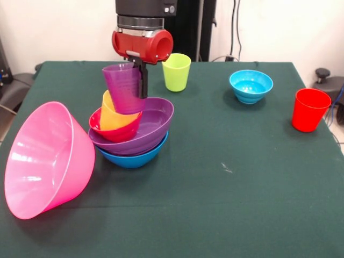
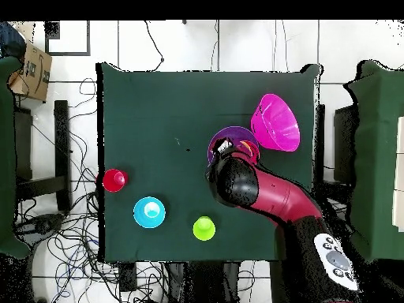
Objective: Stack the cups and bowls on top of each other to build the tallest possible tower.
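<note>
1. Your gripper (image 1: 141, 80) is clamped on the rim of the translucent purple cup (image 1: 123, 88), one finger down the cup's right wall. The cup hangs upright but slightly tilted over the tower (image 1: 131, 129), its base resting in or just above the orange cup (image 1: 115, 117); you cannot tell which.
2. The tower sits left of centre: medium blue bowl (image 1: 134, 157) at the bottom, large purple bowl (image 1: 150, 126) in it, then the small red bowl (image 1: 110, 131) with the orange cup inside. The red bowl and orange cup lean left, off-centre, so the purple cup will probably settle crooked unless you seat it squarely.
3. The very large pink bowl (image 1: 45, 158) lies on its side at the near left, its wall just beside the tower. It looks too wide to top anything and may crowd your approach from that side.
4. The lime green cup (image 1: 176, 71) stands upright at the far side, just right of the gripper, close enough to brush when you pull away.
5. The light blue bowl (image 1: 251, 86) and the red cup (image 1: 310, 109) stand well apart on the right, free to pick up.
6. In the overhead view the arm (image 2: 268, 197) covers most of the tower; trust the front view for alignment.
</note>
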